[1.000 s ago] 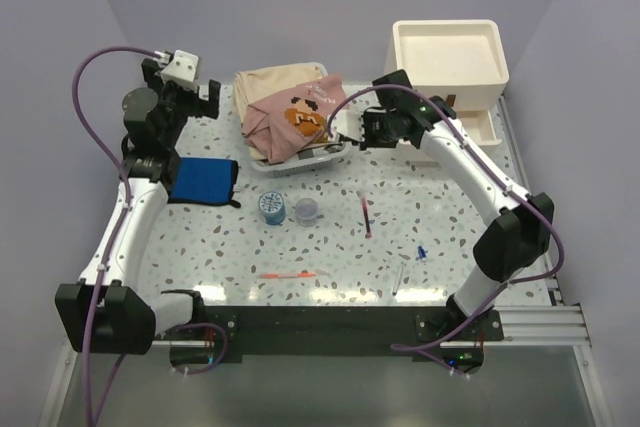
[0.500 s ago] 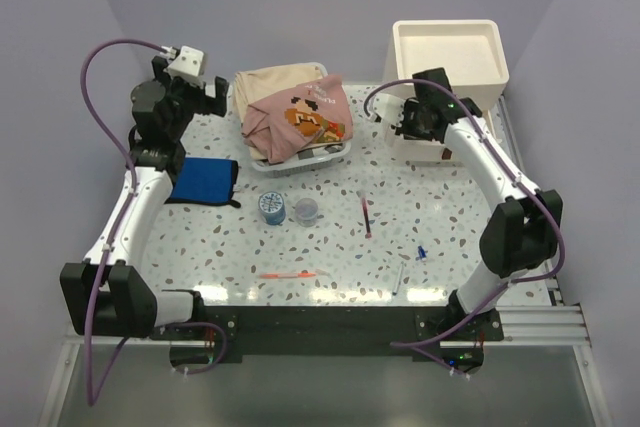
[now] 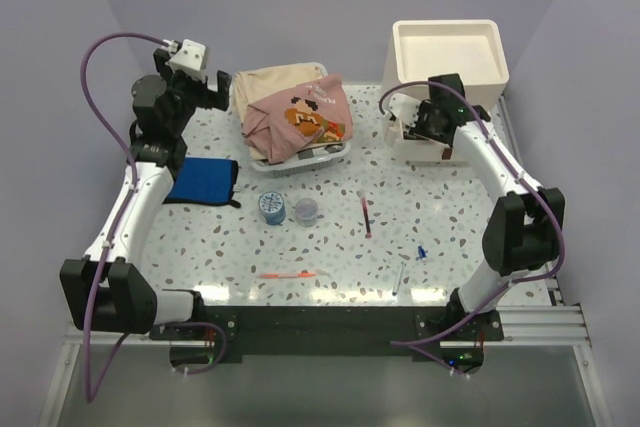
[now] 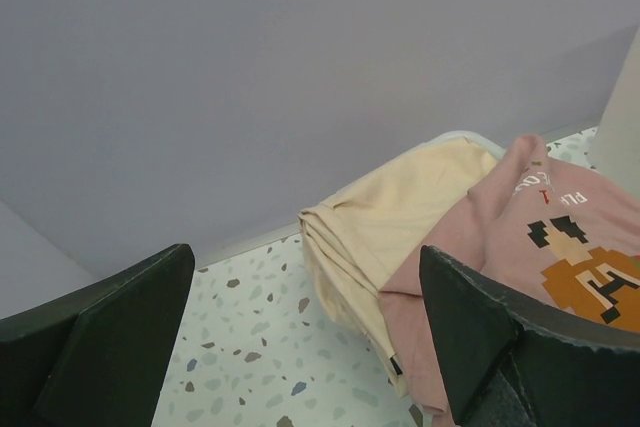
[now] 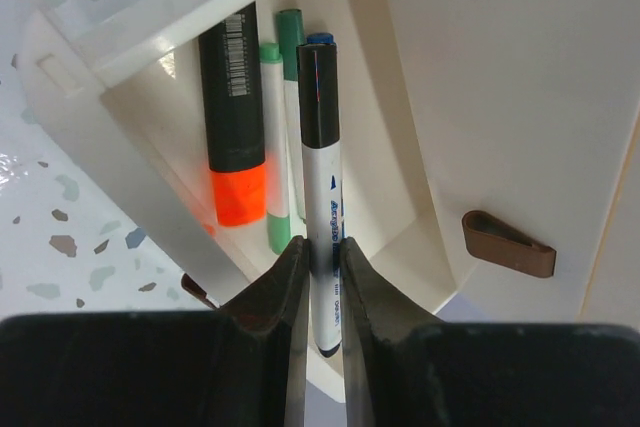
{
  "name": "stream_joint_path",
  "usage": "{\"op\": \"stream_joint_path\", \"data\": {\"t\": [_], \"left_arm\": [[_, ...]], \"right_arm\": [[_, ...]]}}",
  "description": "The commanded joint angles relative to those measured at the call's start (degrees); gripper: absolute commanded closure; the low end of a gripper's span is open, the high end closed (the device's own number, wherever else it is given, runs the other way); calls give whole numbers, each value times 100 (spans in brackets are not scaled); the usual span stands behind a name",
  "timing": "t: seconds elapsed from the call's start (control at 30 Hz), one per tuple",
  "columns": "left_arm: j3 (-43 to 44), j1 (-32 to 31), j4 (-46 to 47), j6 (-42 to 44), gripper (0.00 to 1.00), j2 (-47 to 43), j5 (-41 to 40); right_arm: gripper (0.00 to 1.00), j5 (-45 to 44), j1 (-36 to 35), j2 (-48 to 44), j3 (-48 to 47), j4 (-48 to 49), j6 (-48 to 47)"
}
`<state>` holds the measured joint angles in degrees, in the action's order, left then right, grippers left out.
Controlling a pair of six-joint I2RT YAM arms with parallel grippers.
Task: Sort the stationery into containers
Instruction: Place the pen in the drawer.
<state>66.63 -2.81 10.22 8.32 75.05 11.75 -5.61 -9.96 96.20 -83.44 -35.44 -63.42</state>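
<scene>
My right gripper is shut on a white marker with a black cap and holds it over the open lower drawer of the cream-white drawer unit. In the drawer lie a black-and-orange highlighter and green-capped pens. In the top view my right gripper is at that drawer. On the table lie a blue tape roll, a clear cup, a dark pen, an orange pen, a white pen and a small blue item. My left gripper is open and empty at the far left.
A clear basket with beige and pink clothes stands at the back middle; the clothes also show in the left wrist view. A blue cloth lies by the left arm. A brown handle is on the drawer above.
My right gripper has moved right from the basket's edge to the open drawer, with the marker in it. The left arm has barely moved.
</scene>
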Motion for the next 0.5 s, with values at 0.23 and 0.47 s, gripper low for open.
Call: {"op": "stream_joint_path", "data": {"t": [0.23, 0.47], "left_arm": [[421, -211, 200, 118, 0, 221, -32], [281, -396, 358, 100, 0, 283, -32]], "right_arm": [[45, -319, 73, -794, 407, 1004, 934], [45, 508, 90, -2506, 1810, 1705, 3104]]}}
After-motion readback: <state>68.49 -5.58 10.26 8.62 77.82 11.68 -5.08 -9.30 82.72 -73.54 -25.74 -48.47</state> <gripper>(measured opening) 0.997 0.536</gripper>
